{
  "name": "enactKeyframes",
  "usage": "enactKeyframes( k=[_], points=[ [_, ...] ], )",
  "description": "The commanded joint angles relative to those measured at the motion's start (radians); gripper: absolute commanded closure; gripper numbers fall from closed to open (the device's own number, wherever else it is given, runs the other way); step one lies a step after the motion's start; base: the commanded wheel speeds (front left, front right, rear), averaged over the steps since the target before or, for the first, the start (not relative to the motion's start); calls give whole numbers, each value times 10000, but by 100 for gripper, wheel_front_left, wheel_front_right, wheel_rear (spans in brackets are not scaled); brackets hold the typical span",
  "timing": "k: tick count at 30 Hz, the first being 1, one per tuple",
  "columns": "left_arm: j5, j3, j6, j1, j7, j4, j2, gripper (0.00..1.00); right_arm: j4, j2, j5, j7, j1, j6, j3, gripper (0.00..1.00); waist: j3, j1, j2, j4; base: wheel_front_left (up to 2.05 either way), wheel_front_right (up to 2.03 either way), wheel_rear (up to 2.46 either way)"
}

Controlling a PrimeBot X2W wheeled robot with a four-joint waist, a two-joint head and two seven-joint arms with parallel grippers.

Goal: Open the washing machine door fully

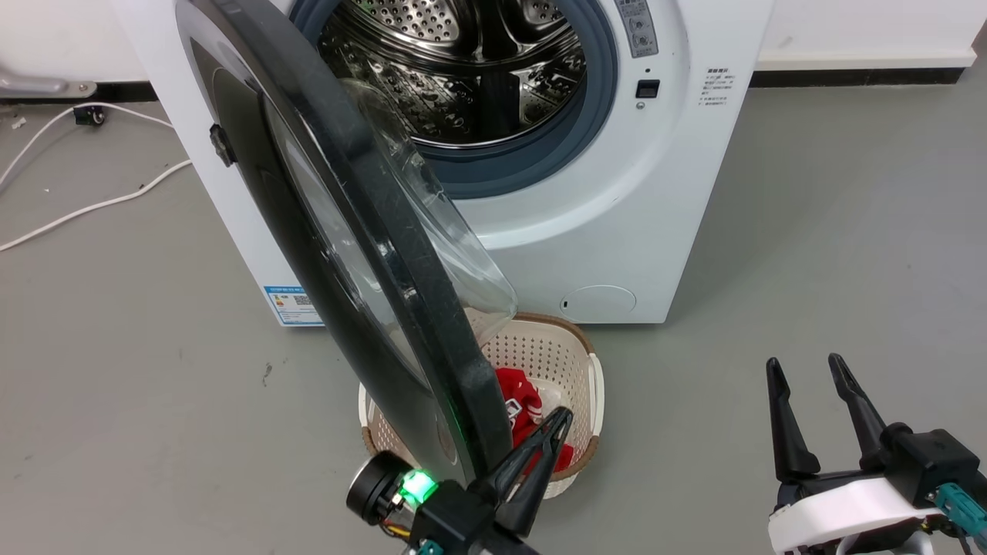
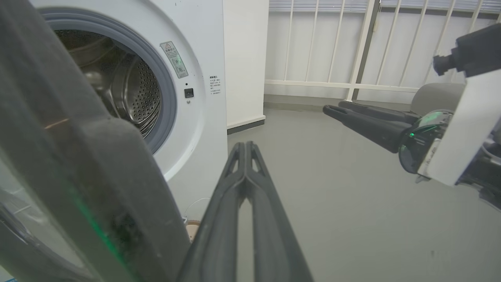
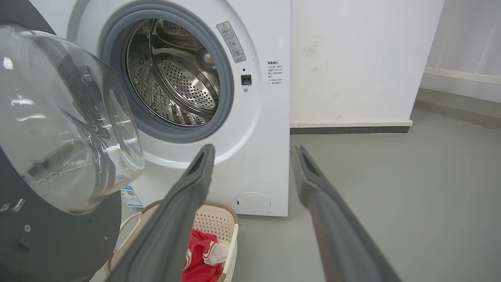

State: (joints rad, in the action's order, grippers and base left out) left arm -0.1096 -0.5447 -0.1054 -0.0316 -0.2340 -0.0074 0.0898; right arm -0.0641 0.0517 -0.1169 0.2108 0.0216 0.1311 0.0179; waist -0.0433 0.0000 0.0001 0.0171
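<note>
2 grippers in view. Left gripper [image 1: 563,420]: fingers pressed together, nothing held, just right of the near rim of the washing machine door [image 1: 370,254]; contact hard to tell. Door stands part-open, edge-on to the head view, out from the washing machine [image 1: 617,231], and hides the left part of the basket [image 1: 574,354]. Right gripper [image 1: 806,366]: fingers spread, empty, well right. Right wrist view gives the door's inner face and its glass bowl [image 3: 66,117].

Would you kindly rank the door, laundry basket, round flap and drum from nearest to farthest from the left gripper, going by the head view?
1. Door: free edge right beside the left gripper, on its left.
2. Laundry basket: on the floor just past the jaws.
3. Round flap: low on the machine's front.
4. Drum: inside the opening, farthest.
</note>
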Motion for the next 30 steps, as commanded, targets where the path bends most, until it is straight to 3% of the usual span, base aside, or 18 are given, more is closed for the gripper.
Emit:
enactKeyframes(
  k=[1, 9, 17, 30],
  points=[
    [-35, 26, 33, -248, -64, 158, -33, 100, -58, -29, -66, 51, -162, -7, -8, 0, -48, 0, -1, 1, 0, 0, 0],
    [-405, 65, 225, -969, -159, 893, -243, 100, -205, -29, -177, 96, -263, -5, -81, 0, -170, 0, -1, 9, 0, 0, 0],
    [-569, 329, 831, -1313, -235, 1405, -267, 100, -358, -28, -324, 106, -321, -5, -186, 0, -252, 0, -1, 11, 0, 0, 0],
    [-644, 713, 1377, -129, -328, 279, -75, 100, -523, -28, -516, 127, -138, -7, -276, 0, -53, 0, -1, -256, 0, 0, 0]
  ],
)
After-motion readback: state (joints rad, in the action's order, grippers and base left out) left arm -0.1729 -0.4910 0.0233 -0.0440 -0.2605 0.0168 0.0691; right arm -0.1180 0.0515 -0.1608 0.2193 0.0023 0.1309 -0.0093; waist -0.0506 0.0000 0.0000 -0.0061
